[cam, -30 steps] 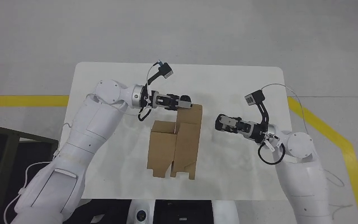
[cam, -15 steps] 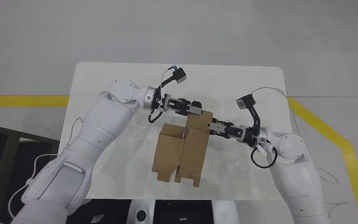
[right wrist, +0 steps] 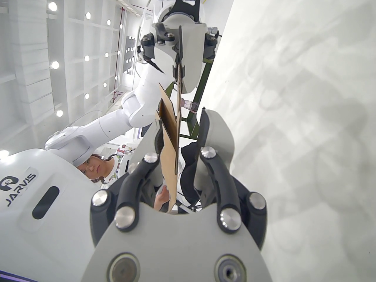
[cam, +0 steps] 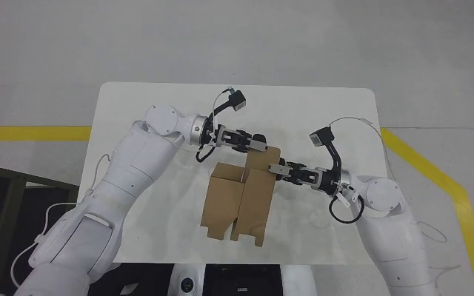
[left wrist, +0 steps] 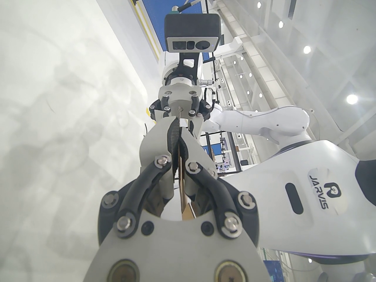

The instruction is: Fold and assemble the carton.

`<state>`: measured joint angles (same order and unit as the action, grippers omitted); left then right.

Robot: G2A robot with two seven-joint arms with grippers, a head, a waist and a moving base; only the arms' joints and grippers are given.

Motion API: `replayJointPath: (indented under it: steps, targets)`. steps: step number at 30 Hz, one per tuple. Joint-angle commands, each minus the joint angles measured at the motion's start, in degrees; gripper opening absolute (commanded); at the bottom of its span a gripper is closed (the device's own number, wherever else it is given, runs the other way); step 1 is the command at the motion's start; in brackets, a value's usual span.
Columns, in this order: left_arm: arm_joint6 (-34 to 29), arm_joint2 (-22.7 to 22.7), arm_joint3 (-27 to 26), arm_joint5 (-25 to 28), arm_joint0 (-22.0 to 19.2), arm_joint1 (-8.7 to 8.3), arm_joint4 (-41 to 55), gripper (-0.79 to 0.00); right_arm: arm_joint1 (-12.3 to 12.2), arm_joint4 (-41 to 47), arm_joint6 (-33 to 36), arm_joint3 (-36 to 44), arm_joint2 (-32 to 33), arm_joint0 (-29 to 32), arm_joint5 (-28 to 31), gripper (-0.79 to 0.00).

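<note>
A brown cardboard carton (cam: 241, 200), partly opened with its flaps loose, hangs over the middle of the white table (cam: 148, 103). My left gripper (cam: 259, 140) is shut on the carton's far top flap; the left wrist view has the thin board edge (left wrist: 184, 206) pinched between its pads (left wrist: 178, 127). My right gripper (cam: 275, 169) is at the carton's right side, open. In the right wrist view its fingers (right wrist: 180, 117) straddle the carton panel (right wrist: 169, 159), the board lying against one finger with a gap to the other. Beyond the panel is the left gripper (right wrist: 178, 60).
Bare tabletop lies to the left and right of the carton and along the far edge. Yellow floor tape (cam: 44, 133) runs past both sides of the table. A dark object (cam: 15, 200) stands on the floor at the near left.
The left gripper carried the carton a little to the right and nearer. The right gripper came in from the right until its open fingers went over the carton's right edge.
</note>
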<state>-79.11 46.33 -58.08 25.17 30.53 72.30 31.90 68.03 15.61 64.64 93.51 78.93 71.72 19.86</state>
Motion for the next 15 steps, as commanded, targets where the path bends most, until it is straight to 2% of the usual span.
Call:
replayJointPath:
  steps: [1,2,3,11,12,13,14,15]
  targets:
    - [0.1,0.1,-0.2,0.1,0.0,0.04,0.3,-0.785,-0.1,-0.1,-0.2,0.0,-0.3,-0.1,0.0,-0.696]
    - [0.2,0.1,-0.2,0.2,0.0,0.05,0.4,-0.785,-0.1,-0.1,-0.3,-0.1,-0.4,-0.1,-0.1,-0.763]
    - [0.2,0.1,-0.2,0.2,-0.1,0.06,0.4,-0.785,-0.2,-0.1,-0.4,-0.2,-0.5,-0.1,-0.2,-0.785]
    - [0.4,0.1,-0.7,0.4,0.1,-0.06,-0.2,-0.785,-0.5,1.2,-1.8,-0.6,-0.4,-0.2,-1.1,-0.785]
    - [0.4,0.1,-0.7,0.4,0.2,-0.07,-0.2,-0.708,-0.6,1.6,-1.8,-0.6,-0.4,-0.1,-1.0,-0.785]
    - [0.6,0.1,-0.7,0.6,0.1,-0.09,-0.4,-0.406,-0.7,2.0,-1.7,-0.6,-0.3,-0.1,-1.0,-0.785]
    - [0.8,0.2,-0.7,0.8,0.1,-0.12,-0.6,0.0,-0.7,2.5,-1.7,-0.7,-0.2,0.0,-0.9,-0.785]
    - [1.0,0.3,-0.3,1.0,0.2,-0.13,-0.5,0.0,-0.7,2.9,-1.7,-0.7,-0.2,0.0,-0.9,-0.785]
